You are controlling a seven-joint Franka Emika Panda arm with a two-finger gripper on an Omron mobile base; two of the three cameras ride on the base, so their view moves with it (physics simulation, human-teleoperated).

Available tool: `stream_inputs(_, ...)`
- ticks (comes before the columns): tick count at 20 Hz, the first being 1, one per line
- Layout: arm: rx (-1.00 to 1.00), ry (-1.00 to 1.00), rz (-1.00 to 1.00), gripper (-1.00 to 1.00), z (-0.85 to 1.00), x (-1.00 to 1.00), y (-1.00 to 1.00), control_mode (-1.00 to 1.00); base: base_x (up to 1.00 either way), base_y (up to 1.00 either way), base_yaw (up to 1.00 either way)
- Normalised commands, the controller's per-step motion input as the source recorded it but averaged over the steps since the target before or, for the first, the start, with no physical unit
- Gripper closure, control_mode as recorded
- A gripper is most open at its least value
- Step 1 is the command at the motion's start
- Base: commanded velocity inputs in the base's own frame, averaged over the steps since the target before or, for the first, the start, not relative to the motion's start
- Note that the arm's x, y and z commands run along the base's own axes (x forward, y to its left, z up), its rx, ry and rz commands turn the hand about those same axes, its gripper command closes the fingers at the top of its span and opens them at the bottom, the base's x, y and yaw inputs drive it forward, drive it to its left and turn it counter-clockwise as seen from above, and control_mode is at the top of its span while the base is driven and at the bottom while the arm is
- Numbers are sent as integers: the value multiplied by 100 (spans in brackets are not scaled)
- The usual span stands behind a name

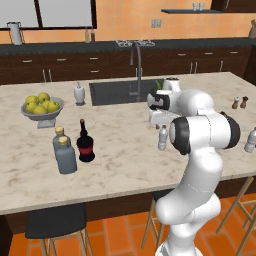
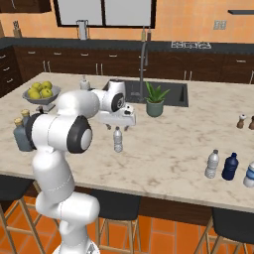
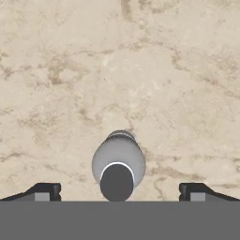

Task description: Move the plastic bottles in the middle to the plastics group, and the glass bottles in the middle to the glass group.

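The gripper [image 3: 117, 192] is held wide open just above a plastic bottle [image 2: 117, 139], which stands upright mid-counter [image 2: 163, 149], its cap seen between the fingertips [image 3: 47, 191]. The dark bottle [image 1: 85, 142] is set just beside the cork-stoppered bottles [image 1: 64, 150]. Another plastic bottle [image 2: 212, 164] is seen far right.

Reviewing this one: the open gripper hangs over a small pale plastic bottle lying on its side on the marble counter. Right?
Not quite. The small pale plastic bottle stands upright on the marble counter, as the right base view shows. The open gripper does hang above it.
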Motion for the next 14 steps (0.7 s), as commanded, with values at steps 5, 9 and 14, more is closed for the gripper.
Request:
stream_inputs(5, 0, 0, -1, -100, -6, -2, 0, -100, 0, 0, 0)
stream_inputs(9, 0, 0, 0, -100, 0, -18, 0, -100, 0, 0, 0)
stream_inputs(14, 0, 0, 0, -100, -6, -3, 1, -100, 0, 0, 0)
